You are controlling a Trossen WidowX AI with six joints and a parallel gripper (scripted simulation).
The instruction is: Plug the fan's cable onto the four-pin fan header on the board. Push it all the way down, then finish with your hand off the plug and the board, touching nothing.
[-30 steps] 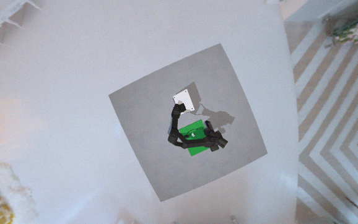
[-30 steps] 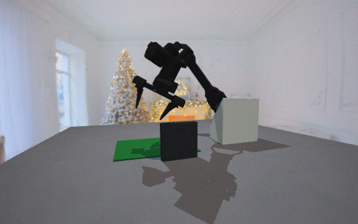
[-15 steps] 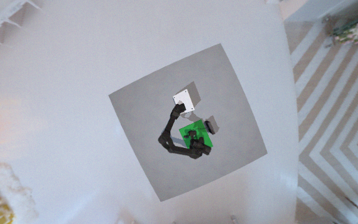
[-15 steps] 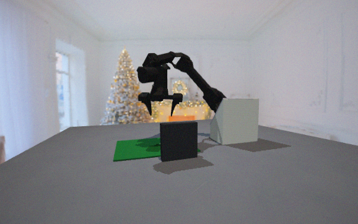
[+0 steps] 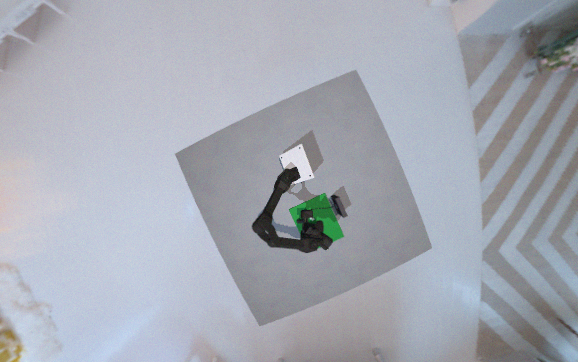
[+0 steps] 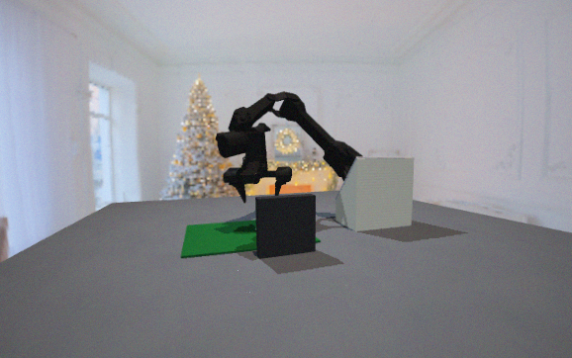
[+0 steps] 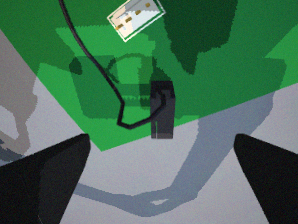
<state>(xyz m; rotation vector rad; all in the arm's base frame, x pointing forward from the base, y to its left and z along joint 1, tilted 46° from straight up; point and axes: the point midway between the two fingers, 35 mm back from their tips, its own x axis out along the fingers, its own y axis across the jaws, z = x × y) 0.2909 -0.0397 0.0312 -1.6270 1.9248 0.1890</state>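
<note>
The green board (image 5: 334, 225) (image 6: 213, 242) (image 7: 95, 125) lies flat. Its white four-pin header (image 7: 135, 17) is at the top of the wrist view, with pins showing and no plug in it. The fan's black plug (image 7: 162, 112) is apart from the header, at the board's edge, its lower end overlapping that edge in the wrist view. The thin black cable (image 7: 90, 57) runs from it up and left. The dark fan (image 5: 338, 206) (image 6: 285, 224) stands upright beside the board. My gripper (image 6: 259, 192) (image 7: 162, 140) is open and empty above the board, fingertips either side of the plug's lower end in the wrist view.
The white block (image 5: 300, 162) (image 6: 381, 193) at the arm's base stands beyond the board. The fan hides part of the board and one fingertip's end in the exterior view. The arm covers part of the board in the top view, and its shadow falls across it.
</note>
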